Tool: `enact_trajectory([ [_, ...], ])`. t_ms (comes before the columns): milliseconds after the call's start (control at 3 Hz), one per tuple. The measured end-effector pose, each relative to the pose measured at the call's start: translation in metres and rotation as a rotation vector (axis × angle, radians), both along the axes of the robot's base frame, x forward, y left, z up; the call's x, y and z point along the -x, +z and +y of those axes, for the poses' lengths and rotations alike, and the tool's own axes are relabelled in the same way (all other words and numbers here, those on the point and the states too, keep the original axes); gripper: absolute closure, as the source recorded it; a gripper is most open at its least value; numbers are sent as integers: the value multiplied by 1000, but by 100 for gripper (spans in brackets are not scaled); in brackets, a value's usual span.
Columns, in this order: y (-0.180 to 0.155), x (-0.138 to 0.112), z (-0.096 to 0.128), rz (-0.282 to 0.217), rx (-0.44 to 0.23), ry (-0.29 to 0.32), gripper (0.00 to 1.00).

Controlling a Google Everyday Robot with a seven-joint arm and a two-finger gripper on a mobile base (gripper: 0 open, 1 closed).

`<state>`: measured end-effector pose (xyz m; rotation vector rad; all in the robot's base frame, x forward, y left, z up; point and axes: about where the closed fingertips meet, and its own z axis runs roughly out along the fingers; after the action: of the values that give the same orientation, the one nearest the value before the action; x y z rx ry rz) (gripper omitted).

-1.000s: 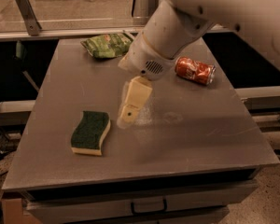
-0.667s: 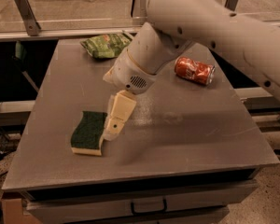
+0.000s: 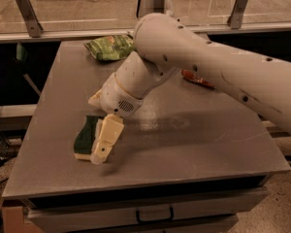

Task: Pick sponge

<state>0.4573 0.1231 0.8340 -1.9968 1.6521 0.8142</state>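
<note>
The sponge [image 3: 85,136], dark green on top over pale yellow foam, lies flat near the front left of the grey table [image 3: 208,144]. My gripper [image 3: 105,141], cream-coloured, hangs from the big white arm [image 3: 194,57] and is down at the sponge's right side, covering its right part. The sponge's left half shows and rests on the table.
A light green snack bag [image 3: 109,47] lies at the back of the table. A red can [image 3: 198,79] lies on its side right of centre, partly hidden by the arm. A railing runs behind the table, and drawers sit below its front edge.
The arm has swung left and down. The gripper went from the table's middle to the sponge's right side and now overlaps it. The sponge has not moved.
</note>
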Motion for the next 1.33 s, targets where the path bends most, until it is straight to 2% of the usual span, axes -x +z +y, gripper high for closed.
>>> enact_trajectory([
  [333,-12,4,-6,17,-7,7,18],
  [667,-14,5,-8,19,-18,14,41],
  [1000,0,2,-5,-2,-37,20,64],
  [1333,33,-3,1,-50,-90,37,87],
])
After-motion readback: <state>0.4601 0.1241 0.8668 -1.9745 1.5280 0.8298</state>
